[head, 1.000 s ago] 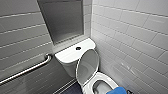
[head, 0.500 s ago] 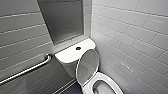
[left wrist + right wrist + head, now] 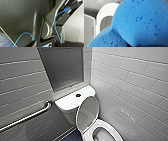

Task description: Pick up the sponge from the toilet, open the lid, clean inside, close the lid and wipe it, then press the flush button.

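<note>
Sponge (image 3: 140, 22) looks bright blue, porous, softly rounded.

I count one toilet (image 3: 110, 130) in this tiled corner, with one lid (image 3: 87, 113) on it and one flush button (image 3: 78, 95) in its tank top. There is one blue sponge (image 3: 140, 22). On the wall I make out one metal grab rail (image 3: 27, 117), and one dark recessed panel (image 3: 62, 67) above the tank.

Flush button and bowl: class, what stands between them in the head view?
In the head view, the raised lid stands between the flush button and the open bowl, its underside facing the bowl.
</note>
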